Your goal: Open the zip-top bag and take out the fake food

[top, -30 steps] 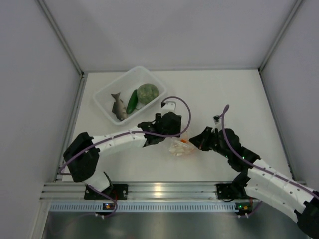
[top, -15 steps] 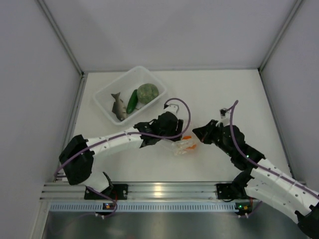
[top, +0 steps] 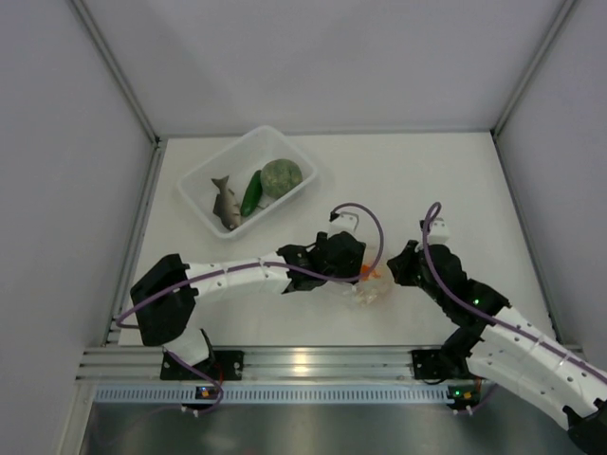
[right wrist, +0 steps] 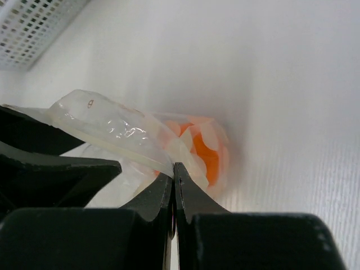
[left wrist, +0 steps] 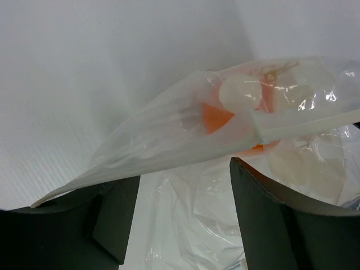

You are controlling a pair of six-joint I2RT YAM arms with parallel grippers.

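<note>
The zip-top bag [top: 373, 288] sits at the near side of the desk [top: 427, 180], between the two arms, with the orange ball [right wrist: 206, 155] inside. The right fingers [right wrist: 197, 199] are pressed together on a thin fold of film by the zip edge. The left fingers [left wrist: 275, 214] stand apart, with bag film draped across their gap. The pouch looks light, limp and slick, so bare film would likely slip; the stiffer zip strip is the better hold. The fish [top: 225, 202], cucumber [top: 251, 192] and cabbage ball [top: 282, 177] sit in the white basket [top: 202, 187], far left.

The zip-top bag [right wrist: 112, 121] blurs what I take for the orange ball [right wrist: 203, 157], and my right wrist view cuts off most of the basket [right wrist: 34, 28].
</note>
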